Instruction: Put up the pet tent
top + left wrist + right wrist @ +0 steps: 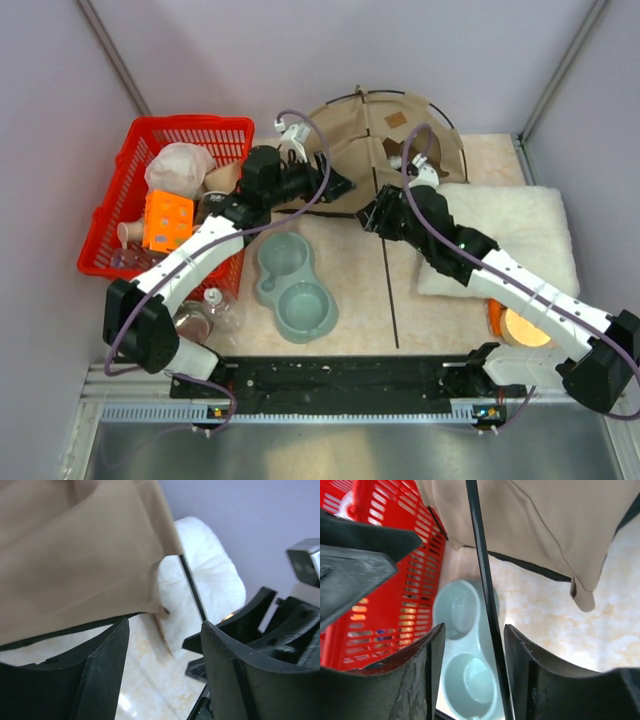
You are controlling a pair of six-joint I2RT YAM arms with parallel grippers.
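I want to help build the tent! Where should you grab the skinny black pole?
Probably the bare stretch of pole clear of the tan fabric, pinched from both sides: it is thin, straight and uncovered there, and sits inside the open right gripper.

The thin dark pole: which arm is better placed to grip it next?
Right, I think. The right gripper is open with the pole running between its fingers; the left gripper is open at the edge of the pet tent.
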